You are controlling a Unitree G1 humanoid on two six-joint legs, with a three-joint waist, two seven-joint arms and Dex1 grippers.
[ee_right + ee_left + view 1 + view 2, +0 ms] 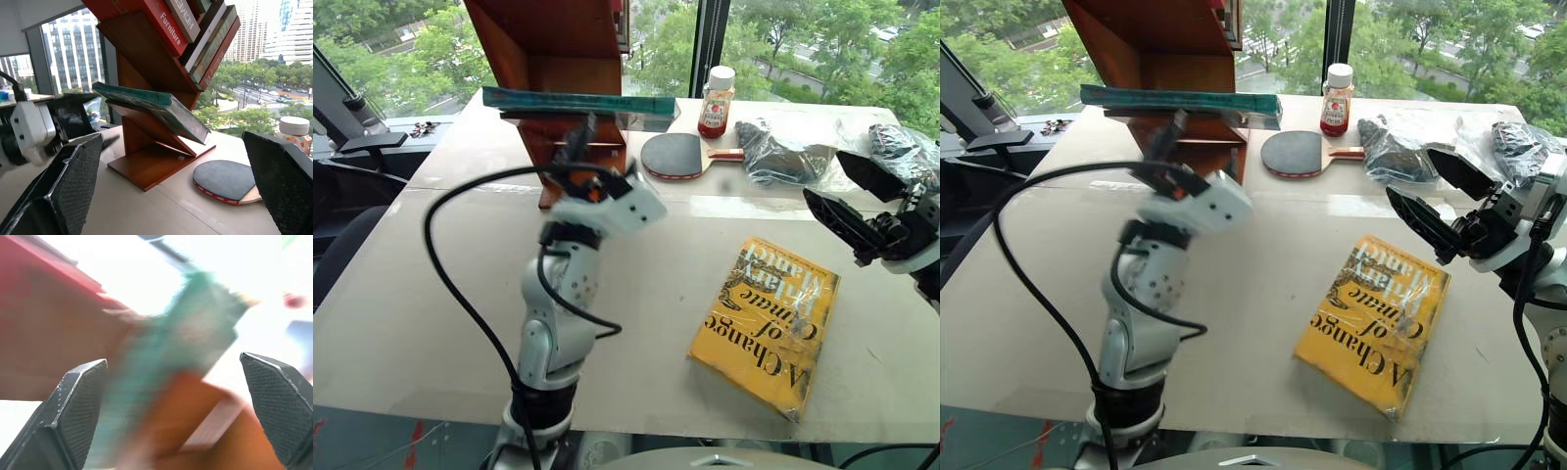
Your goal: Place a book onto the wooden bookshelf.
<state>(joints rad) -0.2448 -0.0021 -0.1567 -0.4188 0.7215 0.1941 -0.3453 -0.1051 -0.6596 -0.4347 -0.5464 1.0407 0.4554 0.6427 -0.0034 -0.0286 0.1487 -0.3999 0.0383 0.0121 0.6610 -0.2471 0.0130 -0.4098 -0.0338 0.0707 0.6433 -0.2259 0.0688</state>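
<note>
"Since the book [156,105] lies flat on the ledge of the wooden bookshelf [146,142], is the job done?"

"I think it nearly is. The book sits on the slanted ledge, and one end sticks out past the wood. Nothing is holding it."

"What are the grippers doing?"

"The left gripper [173,406] is just in front of the shelf with its two black fingers [78,401] far apart and nothing between them. The right gripper [1440,201] is off to the side, over the table [440,294], beyond the yellow book [769,323]. Its jaws are spread wide too, and empty."

"How would the book feel if you picked it up?"

"It looks big, flat and stiff, so it should not bend. It is wrapped in shiny clear plastic, so I guess it is slippery and could slide down the tilted ledge. It looks thin, so maybe not very heavy."

"Where would you grab it?"

"On the long edge that hangs free, with one finger on top and one under. Squeeze well, as the wrap may slip."
</note>
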